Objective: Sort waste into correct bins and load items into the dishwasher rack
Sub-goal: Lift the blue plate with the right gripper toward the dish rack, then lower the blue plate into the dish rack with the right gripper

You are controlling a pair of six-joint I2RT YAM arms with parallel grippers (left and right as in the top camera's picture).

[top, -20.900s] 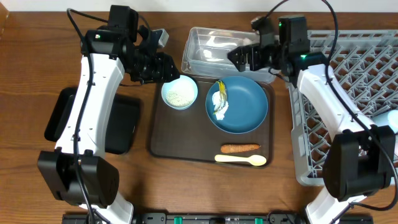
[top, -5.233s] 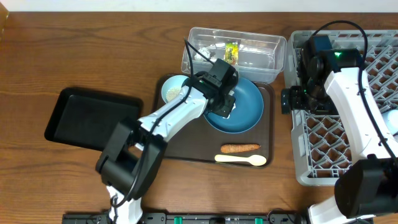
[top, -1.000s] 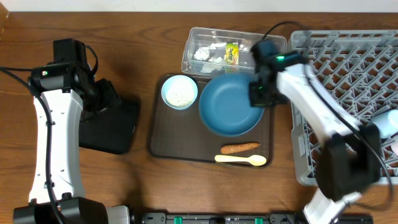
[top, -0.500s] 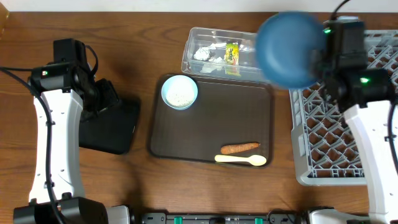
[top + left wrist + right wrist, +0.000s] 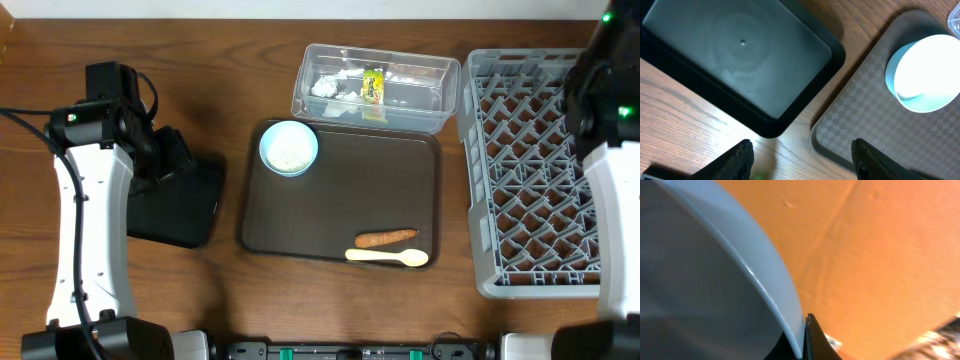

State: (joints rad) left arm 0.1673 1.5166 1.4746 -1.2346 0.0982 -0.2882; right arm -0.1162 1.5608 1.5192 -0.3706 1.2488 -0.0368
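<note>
My right gripper is shut on the rim of the blue plate, which fills the left of the right wrist view. The plate and that gripper are out of the overhead view; only the right arm shows, above the grey dishwasher rack. My left gripper stands open and holds nothing, hovering over the table between the black bin and the brown tray. On the tray are a small light-blue bowl, a carrot piece and a pale spoon.
A clear container holding wrappers and scraps stands behind the tray. The black bin lies left of the tray, partly under the left arm. The rack takes up the table's right side.
The right arm lifted the blue plate off the tray and carried it right, over the rack and out of the overhead view. The left arm has moved to the left.
</note>
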